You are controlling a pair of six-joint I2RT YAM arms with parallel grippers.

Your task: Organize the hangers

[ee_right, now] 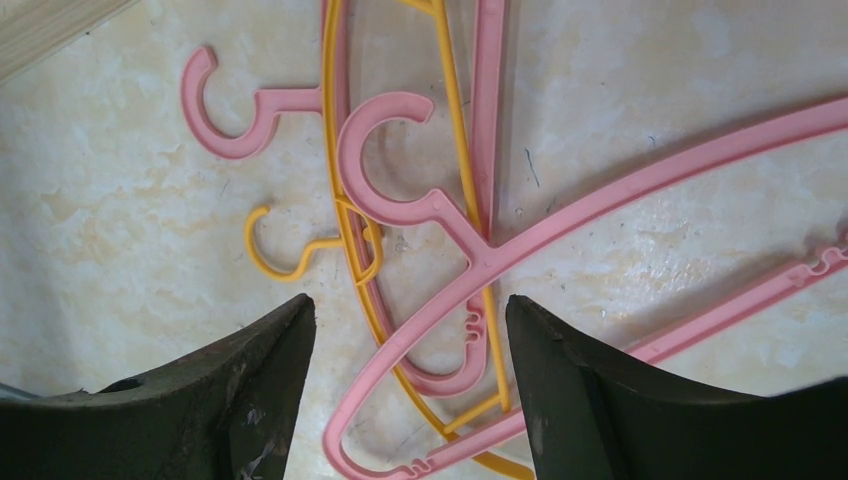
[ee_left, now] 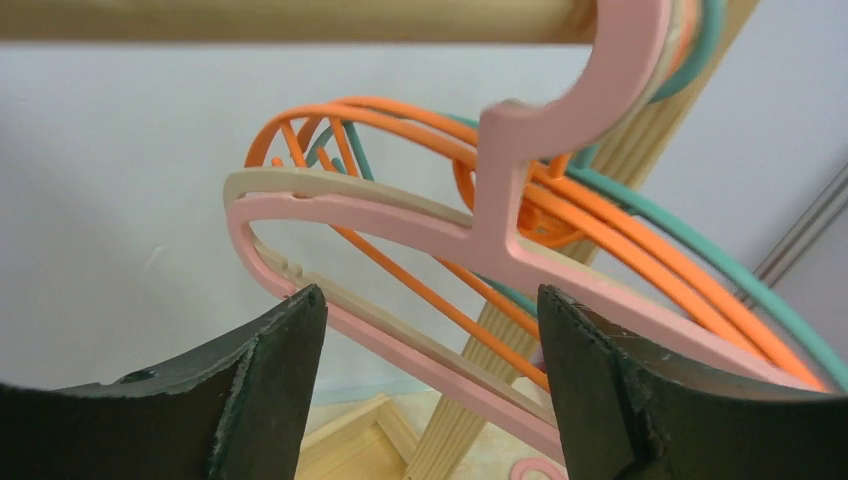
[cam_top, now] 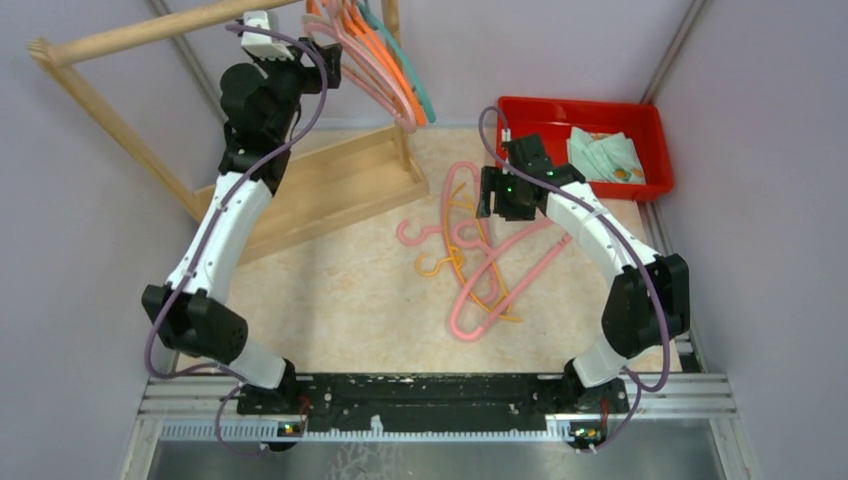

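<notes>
Several hangers [cam_top: 385, 65] in pink, orange, teal and beige hang bunched on the wooden rack's pole [cam_top: 150, 35]. My left gripper [cam_top: 328, 68] is open and empty just left of them. In the left wrist view the gripper [ee_left: 430, 335] faces the front pink hanger [ee_left: 500, 200], whose lower bar runs between the fingertips, untouched. Two pink hangers [cam_top: 500, 265] and a yellow hanger [cam_top: 455, 255] lie tangled on the table. My right gripper [cam_top: 492, 200] hovers open over them. In the right wrist view the gripper [ee_right: 410, 320] is above the top pink hanger [ee_right: 640, 180] and the yellow hanger [ee_right: 290, 262].
The rack's wooden base [cam_top: 320, 190] sits at the back left with an upright post [ee_left: 500, 370] behind the hung hangers. A red bin [cam_top: 640, 120] holding pale green cloth stands at the back right. Grey walls close in both sides.
</notes>
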